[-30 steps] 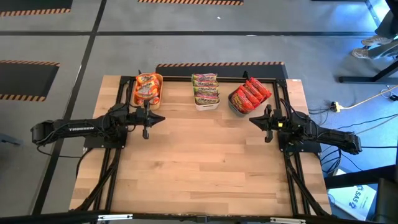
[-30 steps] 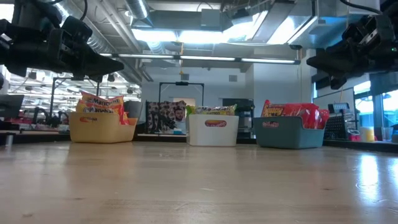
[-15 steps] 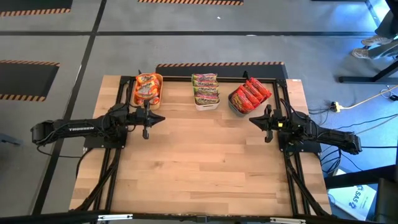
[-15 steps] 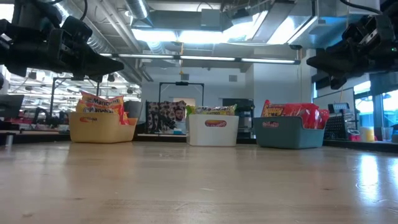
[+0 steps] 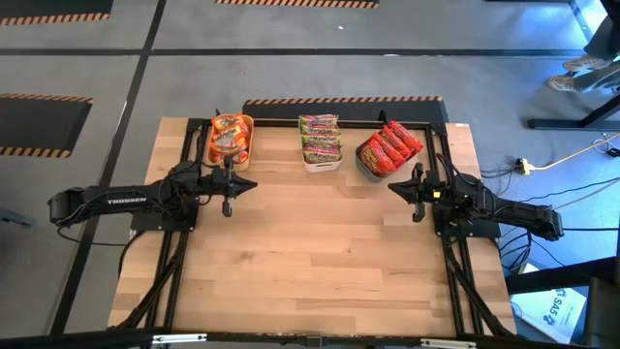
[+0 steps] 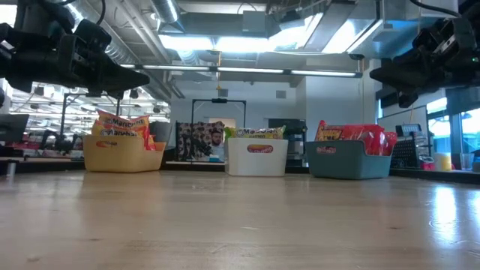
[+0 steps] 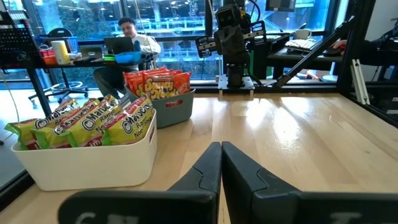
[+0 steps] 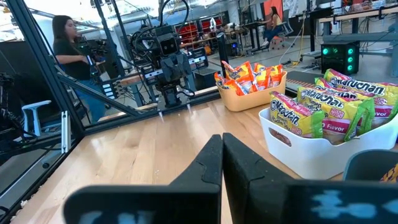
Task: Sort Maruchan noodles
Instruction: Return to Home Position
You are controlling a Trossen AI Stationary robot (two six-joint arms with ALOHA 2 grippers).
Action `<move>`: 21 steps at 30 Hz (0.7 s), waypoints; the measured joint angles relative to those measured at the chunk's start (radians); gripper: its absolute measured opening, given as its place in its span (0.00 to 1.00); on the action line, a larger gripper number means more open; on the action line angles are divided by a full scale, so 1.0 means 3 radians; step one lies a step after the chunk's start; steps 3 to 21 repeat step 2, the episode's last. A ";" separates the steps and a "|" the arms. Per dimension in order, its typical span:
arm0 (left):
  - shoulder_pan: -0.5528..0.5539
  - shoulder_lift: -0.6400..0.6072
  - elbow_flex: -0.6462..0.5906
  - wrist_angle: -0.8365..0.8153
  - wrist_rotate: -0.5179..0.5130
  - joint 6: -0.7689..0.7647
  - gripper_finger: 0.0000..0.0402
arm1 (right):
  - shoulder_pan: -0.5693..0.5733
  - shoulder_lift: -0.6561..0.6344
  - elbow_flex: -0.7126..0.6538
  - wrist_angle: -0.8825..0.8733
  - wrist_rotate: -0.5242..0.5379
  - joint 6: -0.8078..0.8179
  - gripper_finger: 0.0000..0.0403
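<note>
The Maruchan noodles lie sorted in three bins along the table's far edge: orange-yellow packets (image 5: 231, 134) in the yellow bin (image 5: 249, 146), green-pink packets (image 5: 321, 139) in the white bin (image 5: 323, 165), red packets (image 5: 389, 147) in the dark grey bin (image 5: 362, 165). My left gripper (image 5: 254, 185) hovers shut just near of the yellow bin, above the table, pointing level toward the right. My right gripper (image 5: 391, 187) hovers shut near of the grey bin, pointing level toward the left. Both grippers are bare, as their wrist views show: left (image 7: 221, 149), right (image 8: 222, 140).
The black frame rails (image 5: 341, 102) run around the table's far and side edges. The wide wooden tabletop (image 5: 320, 262) stretches between and in front of the two arms. People sit and stand in the room beyond the table (image 8: 65, 46).
</note>
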 joint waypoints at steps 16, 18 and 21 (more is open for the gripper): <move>0.0000 0.0001 0.0000 0.0000 -0.0001 0.0000 0.02 | 0.0000 0.0000 0.0000 0.0000 -0.0001 0.0000 0.00; 0.0000 0.0001 0.0000 0.0000 -0.0001 0.0000 0.02 | 0.0000 0.0000 0.0000 0.0000 -0.0001 0.0000 0.00; 0.0000 0.0001 0.0000 0.0000 -0.0001 0.0000 0.02 | 0.0000 0.0000 0.0000 0.0000 -0.0001 0.0000 0.00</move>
